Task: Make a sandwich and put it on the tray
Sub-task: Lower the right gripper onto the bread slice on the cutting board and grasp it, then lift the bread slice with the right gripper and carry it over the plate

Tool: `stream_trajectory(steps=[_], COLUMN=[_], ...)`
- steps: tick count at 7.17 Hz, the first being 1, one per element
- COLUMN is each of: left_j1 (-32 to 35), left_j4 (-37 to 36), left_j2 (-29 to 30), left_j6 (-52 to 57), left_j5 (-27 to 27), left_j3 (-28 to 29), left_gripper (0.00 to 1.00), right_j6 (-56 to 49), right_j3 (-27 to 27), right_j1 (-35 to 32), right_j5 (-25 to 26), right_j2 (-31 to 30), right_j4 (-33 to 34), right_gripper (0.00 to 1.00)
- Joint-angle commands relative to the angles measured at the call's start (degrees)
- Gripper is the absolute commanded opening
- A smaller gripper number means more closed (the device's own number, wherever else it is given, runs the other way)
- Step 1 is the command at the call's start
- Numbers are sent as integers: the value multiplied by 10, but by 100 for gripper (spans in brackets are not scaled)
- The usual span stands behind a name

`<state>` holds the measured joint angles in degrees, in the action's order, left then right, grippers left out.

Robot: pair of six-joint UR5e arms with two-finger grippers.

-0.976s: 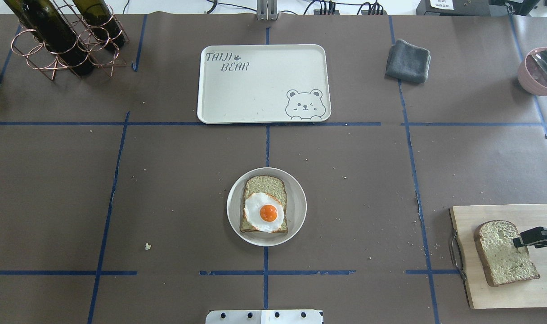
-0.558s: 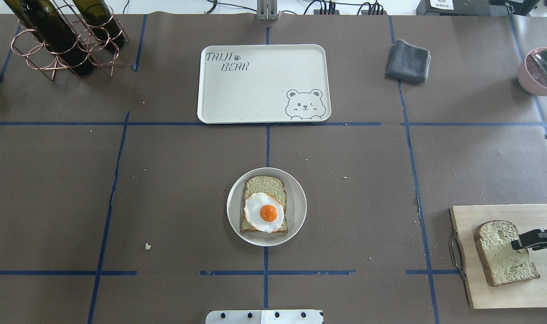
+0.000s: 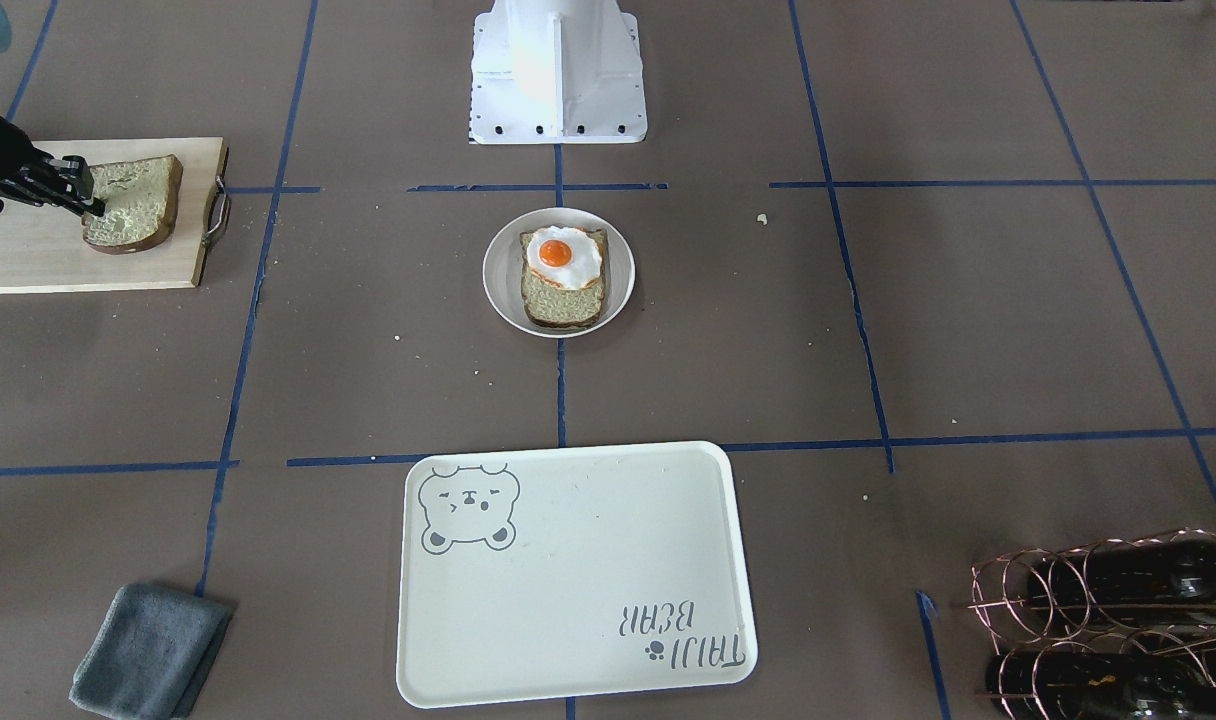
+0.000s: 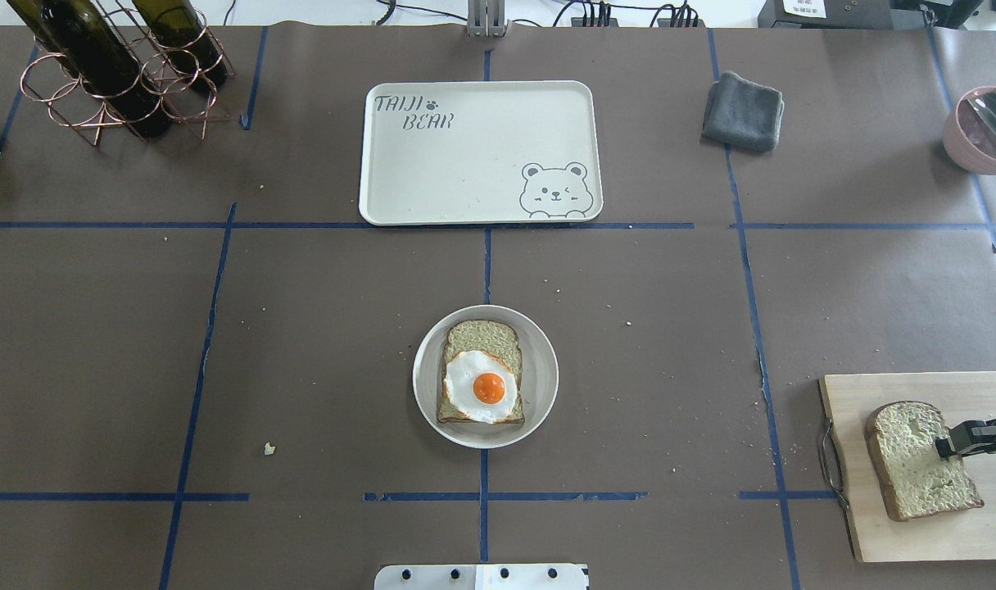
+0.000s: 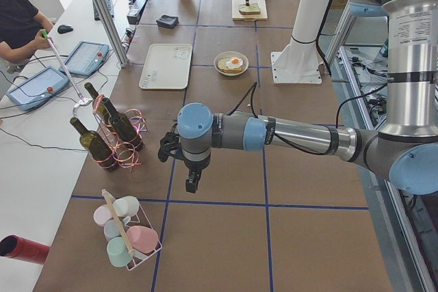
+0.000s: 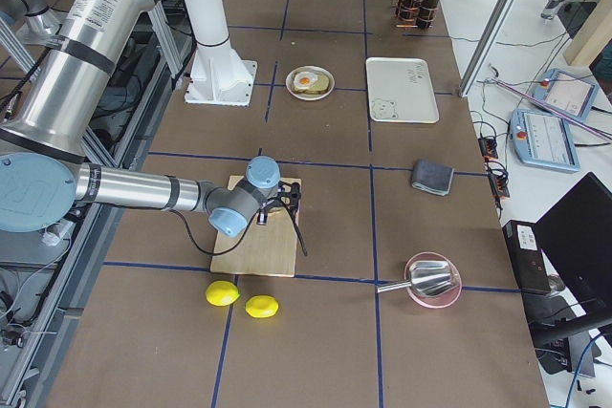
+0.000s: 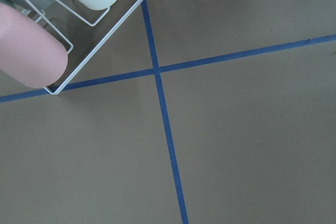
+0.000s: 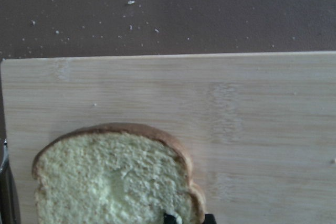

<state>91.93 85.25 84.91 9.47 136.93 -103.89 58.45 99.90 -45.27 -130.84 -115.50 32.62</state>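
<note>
A bread slice [image 4: 482, 338] topped with a fried egg [image 4: 482, 387] lies on a round white plate [image 4: 541, 352] at the table's centre. A second slice [image 4: 907, 459] lies flat on the wooden cutting board [image 4: 916, 541] at the right. My right gripper [image 4: 944, 448] is down at that slice's right crust. In the right wrist view one fingertip [image 8: 170, 217] presses into the bread [image 8: 110, 182] and the other stands just outside the crust, pinching it. The white bear tray [image 4: 482, 152] lies empty at the far centre. My left gripper [image 5: 192, 184] hangs over bare table far left; I cannot tell if it is open.
A wine bottle rack [image 4: 113, 74] stands far left. A grey cloth [image 4: 742, 111] and a pink bowl [image 4: 977, 131] lie far right. Two lemons [image 6: 239, 299] lie beyond the board. A wire mug rack [image 7: 52, 24] stands near the left gripper.
My right gripper has shifted slightly along the slice's right edge and settled lower on the crust. The slice, plate and tray have not moved.
</note>
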Motion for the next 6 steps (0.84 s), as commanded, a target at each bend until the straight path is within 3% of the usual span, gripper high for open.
stream_trajectory(steps=[1, 6], left_j1=[0, 1], left_j4=[0, 1], left_j2=[0, 0], left_j6=[0, -1], left_j5=[0, 1], left_j3=[-1, -2], left_gripper=[100, 100], right_j6=[-1, 1], right_j3=[4, 61], right_j1=[-1, -11], right_j5=[-2, -63], right_j2=[1, 25], right_j4=[-1, 1], right_gripper=[0, 0])
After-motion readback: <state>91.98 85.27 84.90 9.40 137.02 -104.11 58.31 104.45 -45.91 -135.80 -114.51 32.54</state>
